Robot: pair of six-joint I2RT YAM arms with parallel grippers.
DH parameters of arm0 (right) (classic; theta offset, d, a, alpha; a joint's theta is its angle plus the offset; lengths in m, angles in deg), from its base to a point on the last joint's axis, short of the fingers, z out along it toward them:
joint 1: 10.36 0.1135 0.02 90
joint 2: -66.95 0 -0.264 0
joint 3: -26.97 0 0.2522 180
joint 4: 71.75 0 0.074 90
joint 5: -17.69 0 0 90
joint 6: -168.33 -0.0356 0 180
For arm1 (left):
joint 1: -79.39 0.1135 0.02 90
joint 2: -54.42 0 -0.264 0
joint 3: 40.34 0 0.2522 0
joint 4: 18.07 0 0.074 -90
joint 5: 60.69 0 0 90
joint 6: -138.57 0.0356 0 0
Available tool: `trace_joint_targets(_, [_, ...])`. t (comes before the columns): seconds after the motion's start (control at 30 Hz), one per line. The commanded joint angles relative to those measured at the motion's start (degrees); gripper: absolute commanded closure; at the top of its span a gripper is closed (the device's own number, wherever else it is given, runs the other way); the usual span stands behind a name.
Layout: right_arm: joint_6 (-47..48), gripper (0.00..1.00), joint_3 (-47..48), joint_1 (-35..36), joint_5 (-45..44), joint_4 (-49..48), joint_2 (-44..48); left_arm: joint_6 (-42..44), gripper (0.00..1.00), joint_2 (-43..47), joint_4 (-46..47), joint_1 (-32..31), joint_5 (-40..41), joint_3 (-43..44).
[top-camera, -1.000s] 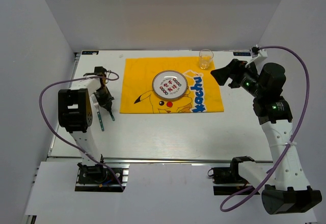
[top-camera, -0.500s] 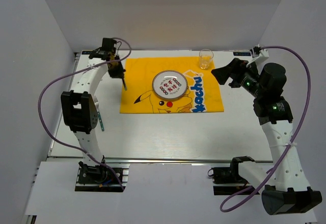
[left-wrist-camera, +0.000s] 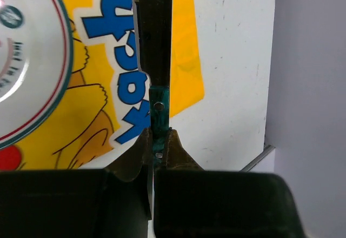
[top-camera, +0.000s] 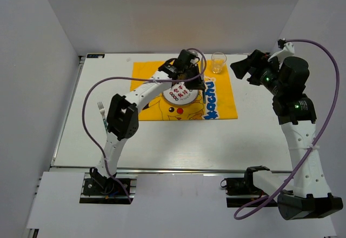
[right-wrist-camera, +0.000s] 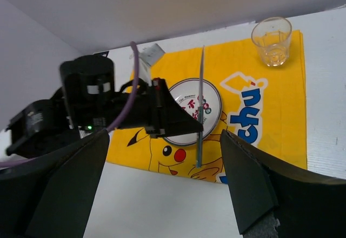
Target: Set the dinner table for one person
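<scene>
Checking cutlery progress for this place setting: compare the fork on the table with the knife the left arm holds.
The fork lies flat on the bare dinner table, left of the placemat; the knife is clamped in the fingers of the left gripper above the placemat, beside the plate. Nothing touches the fork; the knife is gripped at its teal handle. Both are slim cutlery, neither yet set down at the plate.
</scene>
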Motion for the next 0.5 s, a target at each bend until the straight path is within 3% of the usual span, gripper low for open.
trace_joint_targets(0.0, [-0.3, 0.11, 2.2, -0.4, -0.2, 2.2, 0.6, -6.3, 1.0, -0.5, 5.9, -0.1, -0.8, 3.0])
trace_joint_targets(0.47, [1.3, 0.11, 0.4, -0.4, -1.5, 3.5, 2.0, -12.1, 1.0, -13.2, 18.1, -3.1, -5.9, 4.1])
